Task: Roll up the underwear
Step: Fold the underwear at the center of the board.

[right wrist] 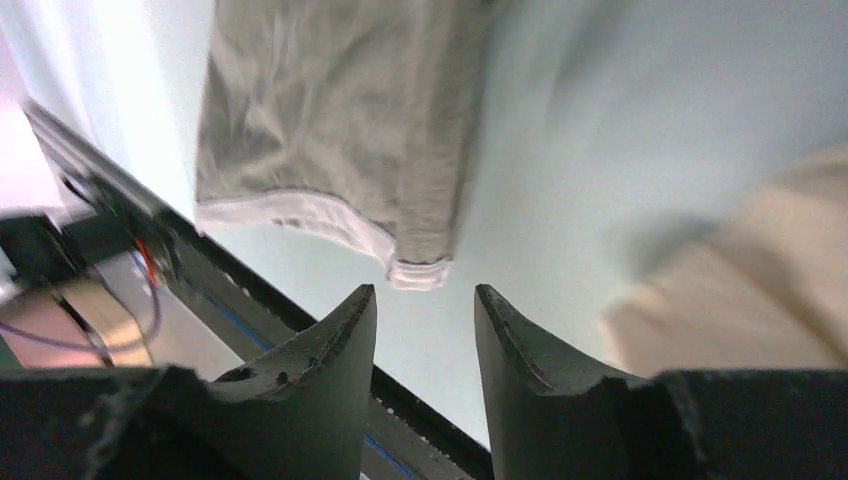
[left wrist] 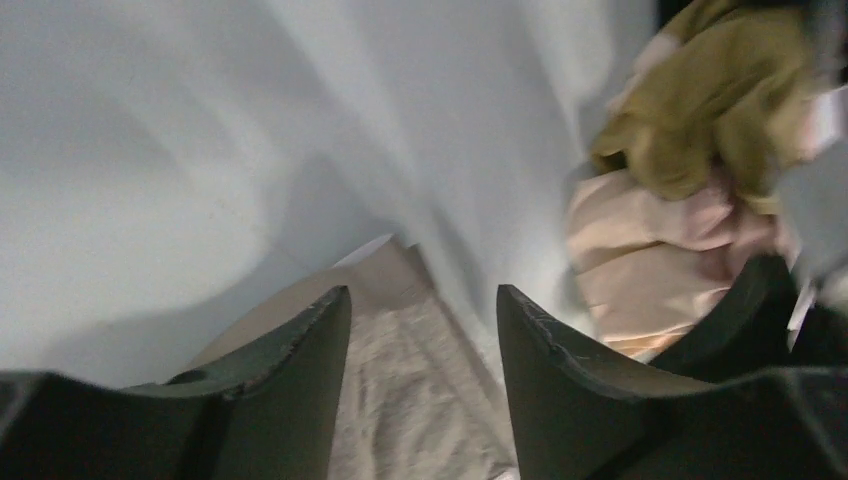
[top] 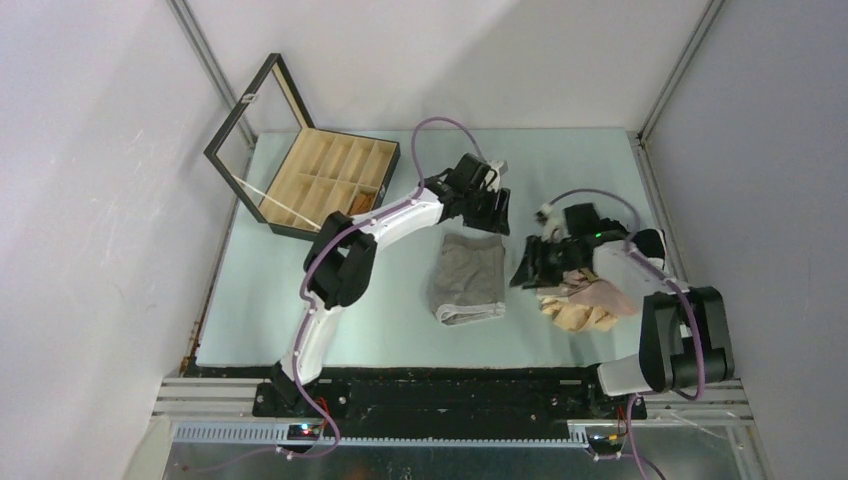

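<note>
Hovering both tools above the table [top: 300, 300]. My left gripper [top: 490, 205] sits at 12 o'clock of the grey underwear [top: 468, 278], jaws well parted, nothing between them. My right gripper [top: 528, 265] sits at the garment's 3 o'clock, with a narrower gap and also empty. The grey underwear lies flat mid-table, its pale trim edge toward 6 o'clock. More garments are heaped at its 4 o'clock, the beige piece [top: 578, 316] nearest me and the pale pink piece [top: 610, 293] on top. The compartment box [top: 335, 165] stands open at the table's 10 o'clock.
</note>
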`<state>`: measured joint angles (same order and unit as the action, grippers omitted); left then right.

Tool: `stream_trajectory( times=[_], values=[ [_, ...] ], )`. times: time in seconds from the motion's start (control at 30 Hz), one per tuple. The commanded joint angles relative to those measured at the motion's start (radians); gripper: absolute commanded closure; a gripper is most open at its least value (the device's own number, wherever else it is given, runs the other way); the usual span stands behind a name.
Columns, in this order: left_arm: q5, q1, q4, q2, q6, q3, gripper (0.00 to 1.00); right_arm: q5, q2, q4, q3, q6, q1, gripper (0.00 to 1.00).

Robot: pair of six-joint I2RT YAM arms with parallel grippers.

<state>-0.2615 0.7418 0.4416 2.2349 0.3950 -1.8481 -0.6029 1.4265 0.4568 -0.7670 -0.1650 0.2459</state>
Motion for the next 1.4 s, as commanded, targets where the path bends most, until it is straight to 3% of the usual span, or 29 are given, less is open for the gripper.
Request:
stream_trajectory(
  times=[0.0,0.2,0.43,0.6,0.7,0.87,1.1,1.3,1.33,1.37],
  values=[
    [-0.097,-0.024,-0.104,-0.086,0.028,-0.101,0.35,-0.069,-0.070,0.199,-0.158,0.032,-0.185,0.55],
    [-0.011,-0.090,0.001,-0.239,0.006,0.103,0.36,-0.042,0.032,0.035,-0.196,-0.053,-0.186,0.55],
    [-0.148,-0.094,-0.081,-0.445,-0.043,0.507,0.49,0.051,0.277,0.003,-0.402,-0.091,-0.103,0.47],
    [-0.245,-0.045,-0.003,-0.466,-0.188,0.520,0.43,0.065,0.390,0.018,-0.466,-0.115,-0.098,0.51],
    [-0.216,0.000,0.071,-0.475,-0.368,0.536,0.40,0.046,0.425,0.023,-0.474,-0.124,-0.095,0.53],
    [-0.198,0.061,0.062,-0.532,-0.518,0.641,0.39,0.023,0.449,0.001,-0.474,-0.126,-0.084,0.57],
    [-0.175,0.085,0.112,-0.490,-0.554,0.667,0.44,0.009,0.479,-0.023,-0.475,-0.146,-0.064,0.66],
    [-0.183,0.085,0.137,-0.497,-0.604,0.686,0.44,-0.011,0.495,-0.043,-0.474,-0.168,-0.048,0.55],
    [-0.187,0.085,0.141,-0.497,-0.618,0.688,0.46,-0.011,0.503,-0.052,-0.474,-0.180,-0.047,0.58],
    [-0.191,0.084,0.154,-0.495,-0.627,0.688,0.47,-0.011,0.506,-0.055,-0.475,-0.186,-0.048,0.68]
  ],
)
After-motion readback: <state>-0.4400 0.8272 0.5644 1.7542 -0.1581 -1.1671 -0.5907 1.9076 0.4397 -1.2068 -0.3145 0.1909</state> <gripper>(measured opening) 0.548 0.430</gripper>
